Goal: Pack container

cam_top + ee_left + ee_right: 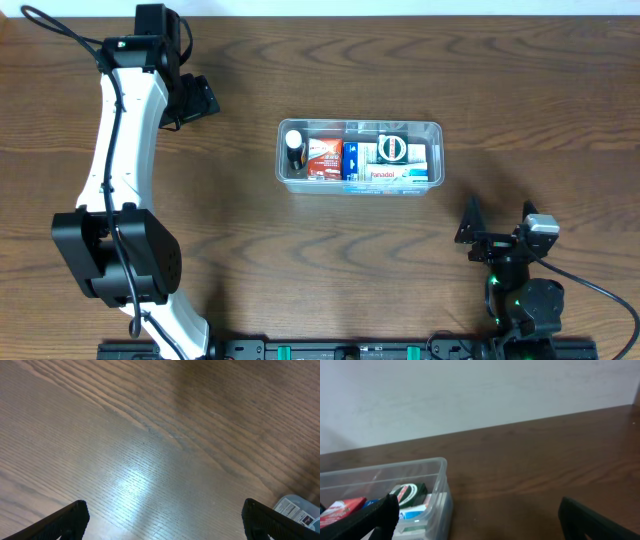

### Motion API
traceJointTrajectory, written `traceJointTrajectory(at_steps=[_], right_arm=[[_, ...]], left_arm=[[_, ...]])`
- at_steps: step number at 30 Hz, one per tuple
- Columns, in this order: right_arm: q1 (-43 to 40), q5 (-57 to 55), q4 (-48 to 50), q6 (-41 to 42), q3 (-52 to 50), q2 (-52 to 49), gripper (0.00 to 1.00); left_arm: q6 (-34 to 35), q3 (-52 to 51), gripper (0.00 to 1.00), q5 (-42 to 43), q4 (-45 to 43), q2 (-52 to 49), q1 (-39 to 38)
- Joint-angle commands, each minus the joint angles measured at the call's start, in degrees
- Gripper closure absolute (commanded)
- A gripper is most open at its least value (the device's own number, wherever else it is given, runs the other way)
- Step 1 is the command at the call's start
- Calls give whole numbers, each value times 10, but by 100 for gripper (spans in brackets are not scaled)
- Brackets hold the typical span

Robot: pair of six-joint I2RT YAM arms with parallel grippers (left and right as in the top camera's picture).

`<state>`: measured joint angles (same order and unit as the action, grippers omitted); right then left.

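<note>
The clear plastic container (432,128) stands at the table's middle, filled with a white-capped black bottle (294,145), a red box (323,159), a blue box (351,160) and a green-and-white round-logo box (391,149). Its corner shows in the left wrist view (299,509) and its right end in the right wrist view (437,467). My left gripper (197,98) is open and empty over bare table at the far left (162,519). My right gripper (498,222) is open and empty near the front right, short of the container (477,517).
The brown wooden table (300,260) runs to a white wall (470,390) at the back. The left arm's white links (120,130) lie along the left side.
</note>
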<state>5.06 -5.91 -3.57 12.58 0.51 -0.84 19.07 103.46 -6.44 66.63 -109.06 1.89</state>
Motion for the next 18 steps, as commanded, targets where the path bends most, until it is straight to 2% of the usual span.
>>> traceJointTrajectory(at_steps=[1,4,18], right_arm=[[-7,4,-1,-16,-2,6,1],[-7,4,-2,-37,-2,6,1],[-7,3,-1,-37,-2,5,1]], left_arm=[[-5,14,2,-7,2,9,2],[-5,14,2,-7,2,9,2],[-5,14,2,-7,2,9,2]])
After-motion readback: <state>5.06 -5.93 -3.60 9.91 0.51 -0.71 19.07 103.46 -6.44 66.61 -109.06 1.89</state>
